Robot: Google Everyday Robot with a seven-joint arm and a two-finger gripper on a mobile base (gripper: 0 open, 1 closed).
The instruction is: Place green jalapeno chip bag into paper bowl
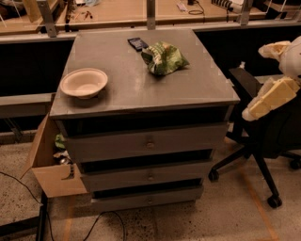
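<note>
While my tool hangs off to the right of the bench, past its right edge and above the seat of a black office chair, it is well apart from everything on the bench top. Only pale, cream-coloured parts of it show at the right border of the view, tilted down toward the left, and it is open. It is not touching the bag or the bowl.

The green jalapeno chip bag lies crumpled on the far part of the grey bench top, a little right of the middle. Just beside it, at its far left corner, is a small dark flat packet; I cannot tell whether the two touch. The paper bowl stands upright near the front left corner of the bench, well apart from the bag, and its off-white inside holds nothing.

Below the top, the bench front carries three drawers, each with a small knob. An open cardboard box leans against the left side of the bench on the speckled floor, with some green and dark bits showing inside. Behind the bench runs a long wooden desk.
</note>
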